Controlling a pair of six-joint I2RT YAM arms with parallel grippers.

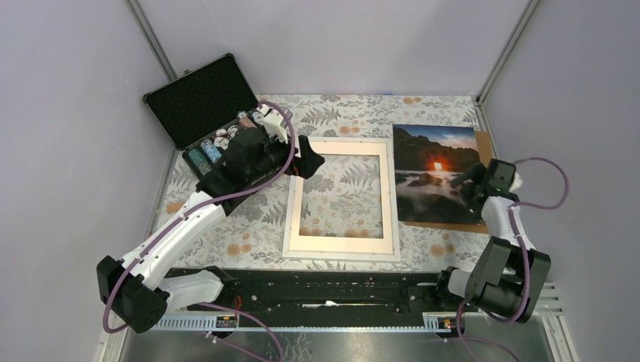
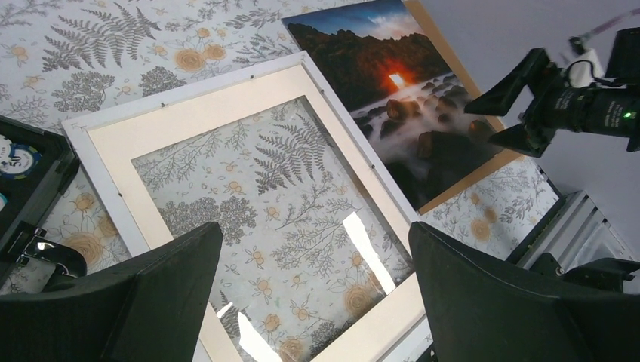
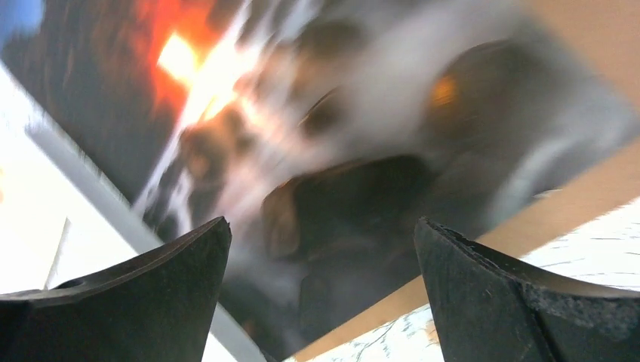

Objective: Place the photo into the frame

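The photo (image 1: 434,172), a dark landscape with a red-orange sun, lies flat on a brown backing board (image 1: 484,145) at the right of the table. It also shows in the left wrist view (image 2: 400,105) and, blurred, in the right wrist view (image 3: 317,136). The white frame (image 1: 391,197) lies flat at the centre, face down, with the patterned cloth showing through its glass; it shows in the left wrist view (image 2: 204,113). My left gripper (image 1: 311,163) is open and empty above the frame's top left corner. My right gripper (image 1: 462,179) is open and empty just above the photo's right part.
An open black foam-lined case (image 1: 198,98) with poker chips (image 1: 223,138) stands at the back left, beside my left arm. Grey walls close in the left, back and right. A black rail (image 1: 317,290) runs along the near edge.
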